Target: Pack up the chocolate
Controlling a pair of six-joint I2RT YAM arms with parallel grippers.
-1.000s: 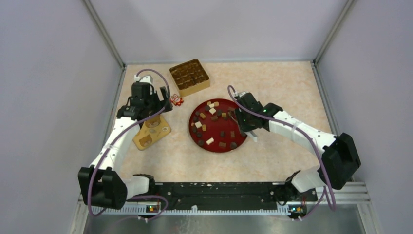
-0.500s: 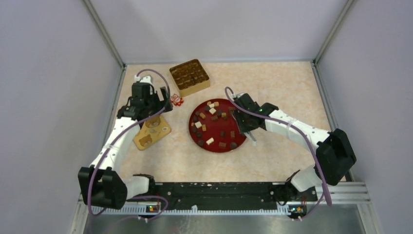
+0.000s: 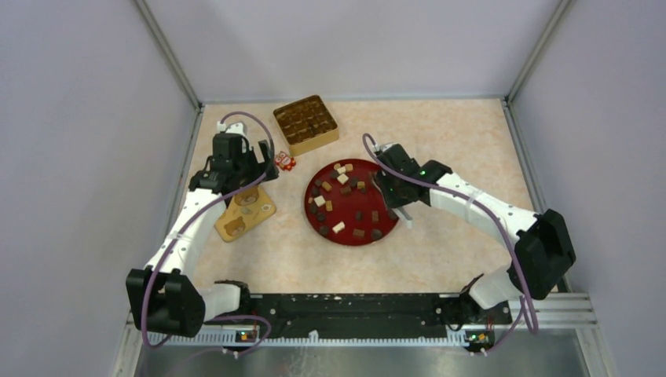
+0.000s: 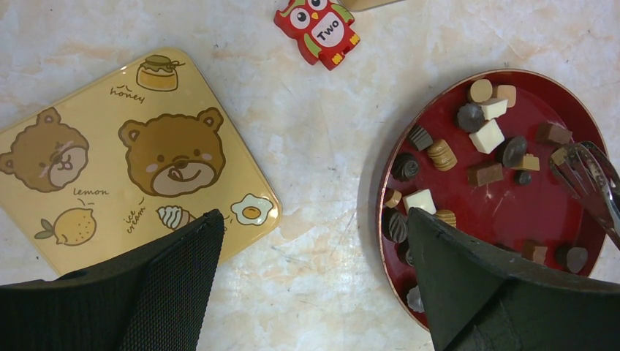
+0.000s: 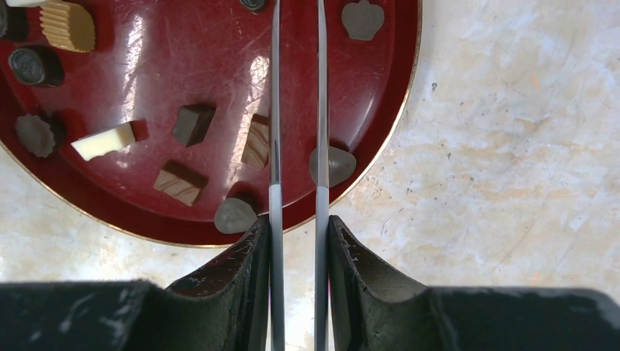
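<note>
Picking is in hand: our right pincer (image 5: 297, 227) grips metal tongs (image 5: 276, 110) over the chocolates (image 5: 192, 123) on the red plate (image 5: 219, 58), our left pincer (image 4: 313, 216) gapes wide, and next we should pinch one piece for the tin (image 3: 305, 124).

End effector (image 5: 297, 223) clamping metal tongs (image 5: 275, 110), chocolate pieces (image 5: 194, 123) scattered on red plate (image 5: 183, 66)

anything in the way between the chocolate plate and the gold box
Nothing visible: bare table between red plate and gold box, owl piece off to the left. The right gripper holds tongs over the chocolate.
</note>
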